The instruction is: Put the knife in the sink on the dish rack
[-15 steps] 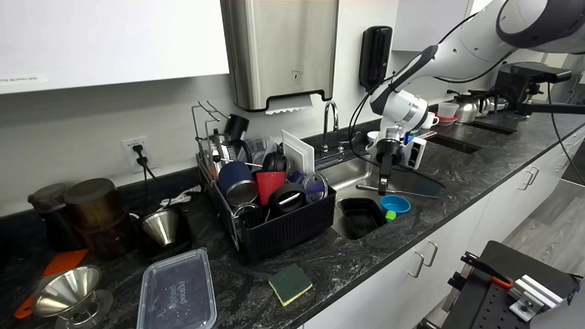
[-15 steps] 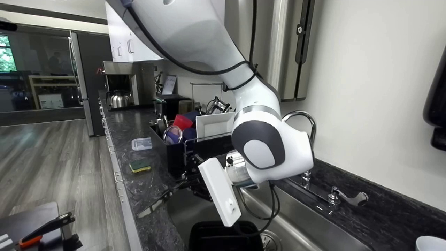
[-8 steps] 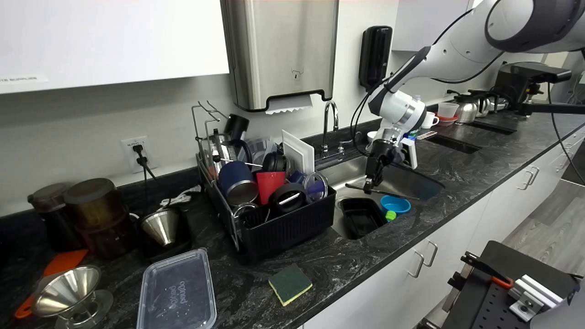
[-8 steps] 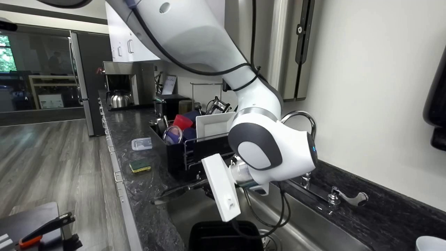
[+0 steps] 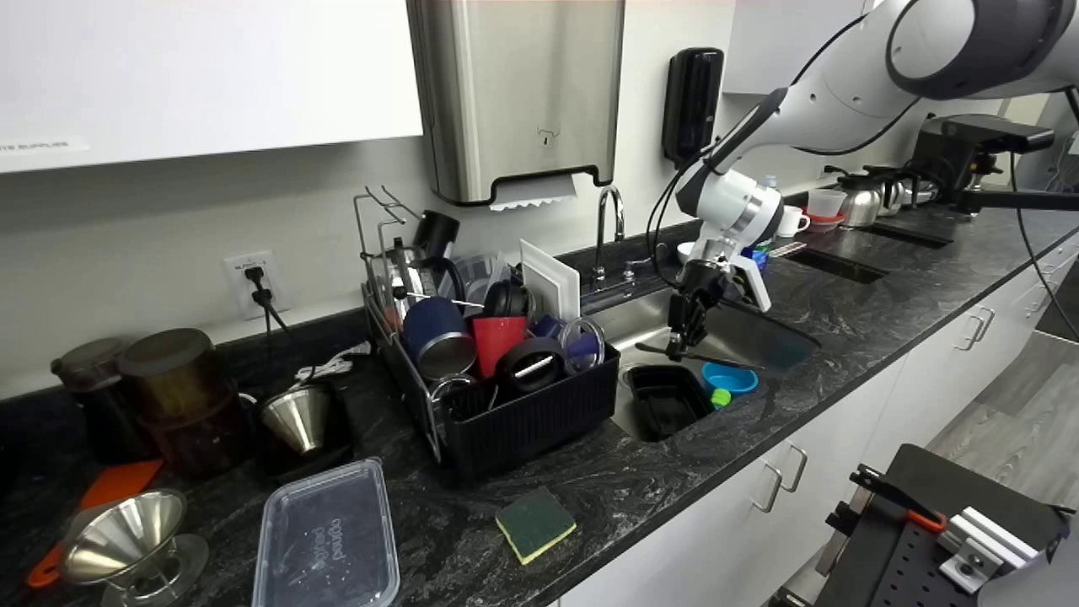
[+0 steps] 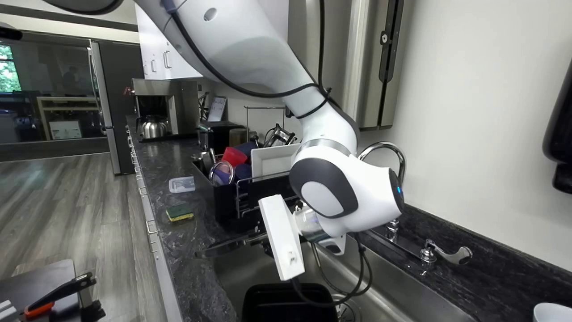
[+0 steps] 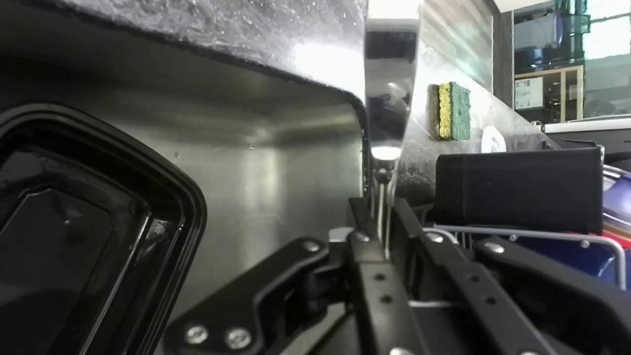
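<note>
Your claw (image 7: 379,217) is clenched on the knife (image 7: 389,88), grasping it by the handle a little behind the blade. The knife is over the sink (image 7: 276,162), its blade pointing towards the front edge of the worktop (image 5: 649,489). Expect it to be light, stiff and hard to break; the handle looks narrow, so I would guess it may pivot in your grip if the blade catches something, more so if wet. That hold seems sound: it keeps you off the cutting edge and leaves the blade end free to go in.

In the sink you have a black tub (image 5: 668,400) and, just beside it on the side away from the dish rack, a blue bowl (image 5: 742,382); what they may hold is hard to make out. The dish rack (image 5: 539,421) stands on the worktop just beside the sink, packed with a blue mug (image 5: 434,337), a red cup (image 5: 499,341), an upright white plate (image 5: 552,282) and more, so you will likely need to pick your gap carefully.
</note>
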Robot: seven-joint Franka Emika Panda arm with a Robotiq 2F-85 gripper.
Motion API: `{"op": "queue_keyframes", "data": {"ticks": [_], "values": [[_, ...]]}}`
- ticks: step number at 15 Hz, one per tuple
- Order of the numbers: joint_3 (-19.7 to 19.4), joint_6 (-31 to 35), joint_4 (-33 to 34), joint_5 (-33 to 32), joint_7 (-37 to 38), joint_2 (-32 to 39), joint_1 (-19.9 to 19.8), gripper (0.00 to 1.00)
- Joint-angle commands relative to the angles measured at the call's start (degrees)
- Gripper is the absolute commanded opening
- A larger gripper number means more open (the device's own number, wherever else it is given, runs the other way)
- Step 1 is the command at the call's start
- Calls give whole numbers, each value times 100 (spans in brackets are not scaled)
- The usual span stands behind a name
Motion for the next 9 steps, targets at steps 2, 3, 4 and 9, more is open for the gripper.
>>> {"op": "queue_keyframes", "data": {"ticks": [2,3,4,9], "values": [[-141,181,-160,106,151,-114,151,4],[-143,185,-158,107,167,-112,153,4],[-145,190,-155,103,183,-108,156,4],[-123,235,-5,25,223,16,123,14]]}}
